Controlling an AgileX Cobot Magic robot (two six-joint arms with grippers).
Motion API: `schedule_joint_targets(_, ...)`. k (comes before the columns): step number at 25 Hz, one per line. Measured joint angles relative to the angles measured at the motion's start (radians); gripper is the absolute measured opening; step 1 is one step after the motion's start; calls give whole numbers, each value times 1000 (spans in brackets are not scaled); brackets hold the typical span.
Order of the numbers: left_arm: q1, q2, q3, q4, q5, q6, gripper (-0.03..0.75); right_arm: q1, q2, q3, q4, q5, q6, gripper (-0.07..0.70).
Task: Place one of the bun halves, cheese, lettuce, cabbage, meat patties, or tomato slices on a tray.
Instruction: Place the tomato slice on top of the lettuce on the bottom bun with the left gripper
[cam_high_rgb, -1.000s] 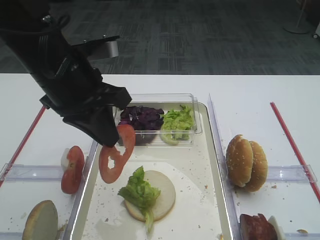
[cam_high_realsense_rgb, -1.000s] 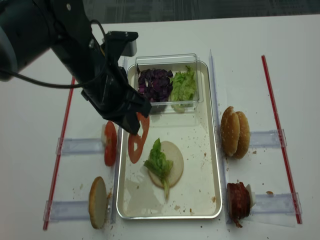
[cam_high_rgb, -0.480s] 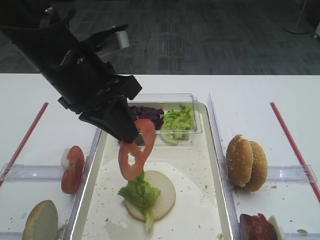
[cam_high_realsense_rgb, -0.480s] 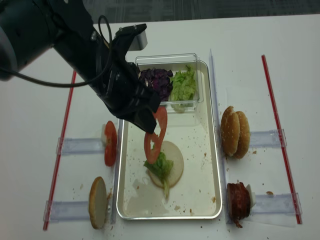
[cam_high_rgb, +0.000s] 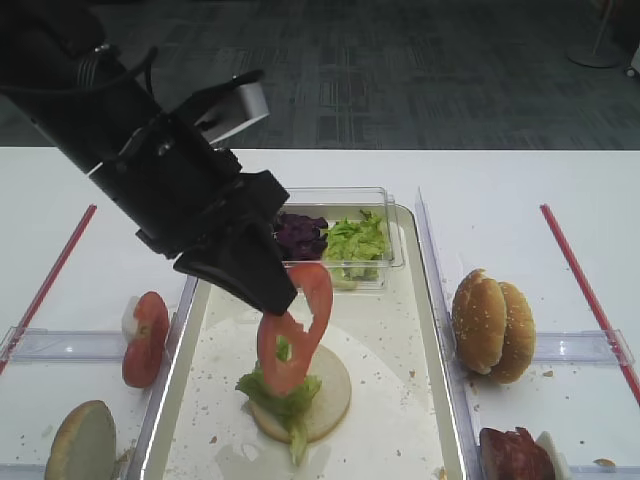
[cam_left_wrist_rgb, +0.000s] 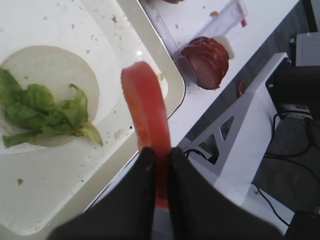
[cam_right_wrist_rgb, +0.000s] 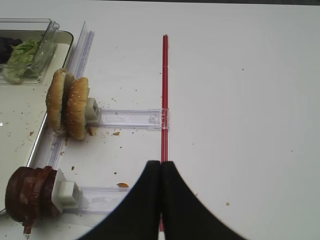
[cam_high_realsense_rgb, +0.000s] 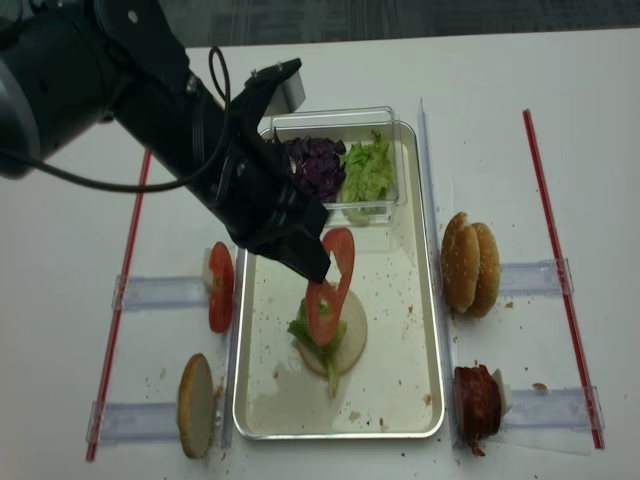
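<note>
One tomato slice (cam_high_rgb: 295, 330) hangs on edge, long axis near vertical, pinched by the down-angled left claw (cam_high_rgb: 283, 298) above the tray (cam_high_rgb: 432, 330).

White table (cam_high_rgb: 500, 180) carries two red strips (cam_high_realsense_rgb: 545, 250), one toward each side. Clear plastic holders (cam_right_wrist_rgb: 130, 118) lie across it just inside the strips. Small clear tub (cam_high_rgb: 375, 195) at far middle. Grey carpet (cam_high_rgb: 420, 70) beyond table.

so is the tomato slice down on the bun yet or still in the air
In the air. The left gripper pinches the tomato slice by its edge, so it hangs on edge above the lettuce and bun half in the tray.
</note>
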Motion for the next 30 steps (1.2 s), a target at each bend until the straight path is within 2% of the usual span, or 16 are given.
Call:
schedule_joint_targets(13, 7, 0, 135, -151, -10, 147, 29, 0, 0, 0, 0, 0, -2, 36)
schedule_joint_targets(18, 38, 48, 140, -222, -16, 196, 29, 0, 0, 0, 0, 0, -2, 36)
schedule_joint_targets(30, 42, 190, 140, -255, -31, 246, 29, 0, 0, 0, 0, 0, -2, 36)
